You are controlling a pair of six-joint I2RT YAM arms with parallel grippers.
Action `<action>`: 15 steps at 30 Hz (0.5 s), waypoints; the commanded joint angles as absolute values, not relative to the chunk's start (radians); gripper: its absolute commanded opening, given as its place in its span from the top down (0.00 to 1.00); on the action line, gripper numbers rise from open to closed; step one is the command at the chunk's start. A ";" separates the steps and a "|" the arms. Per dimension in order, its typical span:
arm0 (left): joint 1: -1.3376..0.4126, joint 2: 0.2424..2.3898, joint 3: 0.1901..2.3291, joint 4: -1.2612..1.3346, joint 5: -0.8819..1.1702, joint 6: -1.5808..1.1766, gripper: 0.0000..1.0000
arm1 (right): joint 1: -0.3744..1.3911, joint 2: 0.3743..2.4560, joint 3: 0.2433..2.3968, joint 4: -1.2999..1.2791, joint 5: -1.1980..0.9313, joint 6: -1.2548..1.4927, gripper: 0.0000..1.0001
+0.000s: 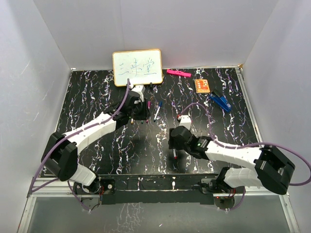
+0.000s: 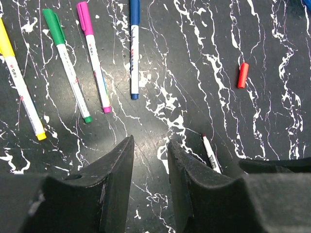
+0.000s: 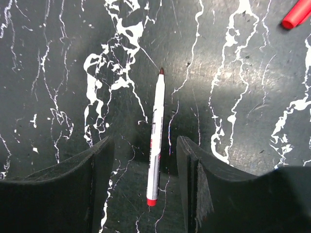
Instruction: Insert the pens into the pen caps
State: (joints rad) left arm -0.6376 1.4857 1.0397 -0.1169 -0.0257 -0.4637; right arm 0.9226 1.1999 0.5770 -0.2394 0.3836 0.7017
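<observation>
Four capped pens lie side by side in the left wrist view: yellow (image 2: pixel 22 90), green (image 2: pixel 68 65), pink (image 2: pixel 95 60) and blue (image 2: pixel 134 51). A loose red cap (image 2: pixel 242 75) lies to their right; it also shows in the right wrist view (image 3: pixel 295 16). An uncapped white pen with a red tip and red end (image 3: pixel 155 141) lies flat on the table, between the open fingers of my right gripper (image 3: pixel 145 143), which touch nothing. My left gripper (image 2: pixel 150 145) is open and empty, hovering just short of the capped pens. From above, the left gripper (image 1: pixel 141 110) is mid-table and the right gripper (image 1: pixel 176 141) nearer.
A small whiteboard (image 1: pixel 137 67) leans on the back wall. A thick pink marker (image 1: pixel 178 73), an orange card (image 1: pixel 202 86) and a blue object (image 1: pixel 221 102) lie at the back right. White walls enclose the black marbled table (image 1: pixel 97 155).
</observation>
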 commanded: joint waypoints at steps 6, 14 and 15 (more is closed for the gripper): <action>-0.646 1.397 0.966 -0.100 0.004 -0.471 0.67 | 0.940 1.317 0.639 -0.266 0.421 0.744 0.53; -0.647 1.387 0.928 -0.084 0.012 -0.478 0.67 | 0.943 1.401 0.676 -0.288 0.427 0.749 0.60; -0.647 1.389 0.928 -0.082 0.014 -0.478 0.67 | 0.943 1.409 0.680 -0.290 0.426 0.748 0.61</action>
